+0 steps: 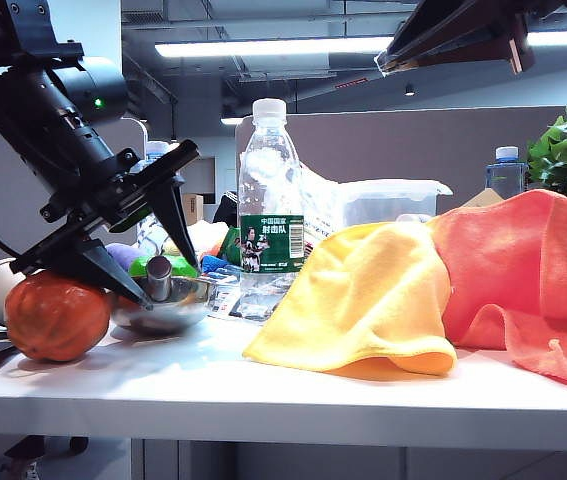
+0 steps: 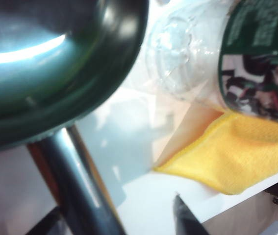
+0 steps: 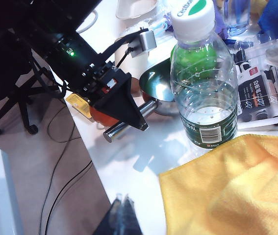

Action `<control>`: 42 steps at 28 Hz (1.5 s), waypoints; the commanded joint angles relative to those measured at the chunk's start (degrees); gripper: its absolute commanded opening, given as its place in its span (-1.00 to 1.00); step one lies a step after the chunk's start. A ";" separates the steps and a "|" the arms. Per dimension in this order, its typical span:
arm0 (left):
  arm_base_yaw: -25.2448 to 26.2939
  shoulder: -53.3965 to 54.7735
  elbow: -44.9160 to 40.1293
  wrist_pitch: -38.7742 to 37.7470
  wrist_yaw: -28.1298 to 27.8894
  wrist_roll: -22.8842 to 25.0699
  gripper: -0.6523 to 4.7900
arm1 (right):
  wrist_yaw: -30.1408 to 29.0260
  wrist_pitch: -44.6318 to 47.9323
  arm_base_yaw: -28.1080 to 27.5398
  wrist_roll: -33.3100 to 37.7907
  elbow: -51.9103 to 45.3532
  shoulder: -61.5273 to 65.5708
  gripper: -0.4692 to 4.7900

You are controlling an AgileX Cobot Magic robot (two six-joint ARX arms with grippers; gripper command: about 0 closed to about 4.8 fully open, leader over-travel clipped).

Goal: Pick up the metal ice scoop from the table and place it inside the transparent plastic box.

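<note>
Left gripper (image 1: 153,235) is straddling the tubular handle of the metal ice scoop (image 1: 163,300) near the left end of the worktop (image 1: 293,385), with one finger on each side of the handle. I am reading the jaws as parted and not yet clamped; whether the pads are touching the handle, I cannot tell. The scoop is resting on the worktop, bowl toward the water bottle (image 1: 269,210), with the orange ball (image 1: 56,317) just beside it.

Right gripper (image 3: 123,218) is hanging high above the yellow cloth (image 1: 363,300), and its fingertips are appearing pressed together, holding nothing.

I am judging the grasp step to be in hand. The next move calls for a firm clamp on the round handle, which may slip or roll, then a lift clear of the ball and bottle toward the transparent plastic box (image 1: 388,200) standing behind the cloths at the rear edge.
</note>
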 commanded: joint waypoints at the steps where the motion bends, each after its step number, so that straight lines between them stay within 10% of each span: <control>1: -0.11 -0.07 0.13 0.48 0.17 0.11 0.16 | -0.31 0.59 0.02 -0.31 0.26 -0.26 -0.83; 4: -0.11 -0.07 0.13 0.81 0.17 0.15 -0.23 | -0.31 0.59 0.02 -0.31 0.26 -0.26 -0.83; 14: -0.11 -0.04 0.13 2.95 0.20 1.86 -0.67 | -0.31 0.59 0.02 -0.31 0.26 -0.26 -0.83; 42: 3.28 -0.37 11.30 1.18 5.88 1.64 -0.78 | -0.11 0.57 0.02 -0.31 0.26 -0.24 -0.83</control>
